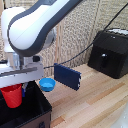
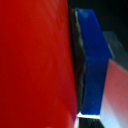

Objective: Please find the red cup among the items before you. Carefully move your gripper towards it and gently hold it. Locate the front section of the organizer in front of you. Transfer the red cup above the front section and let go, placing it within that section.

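Note:
The red cup (image 1: pixel 12 96) hangs upright in my gripper (image 1: pixel 14 90), which is shut on its rim. The cup is held over the black fabric organizer (image 1: pixel 35 106) at the bottom of the exterior view's left, with its base down between the walls. I cannot make out the divider or tell which compartment lies under the cup. In the wrist view the red cup (image 2: pixel 35 65) fills most of the frame, and a blue-faced finger (image 2: pixel 95 65) presses against its wall.
A shallow blue bowl (image 1: pixel 47 84) sits on the wooden table (image 1: pixel 95 100) beside the organizer. A dark blue flat box (image 1: pixel 68 76) stands just behind it. A glossy black appliance (image 1: pixel 110 52) stands at the back on the exterior view's right.

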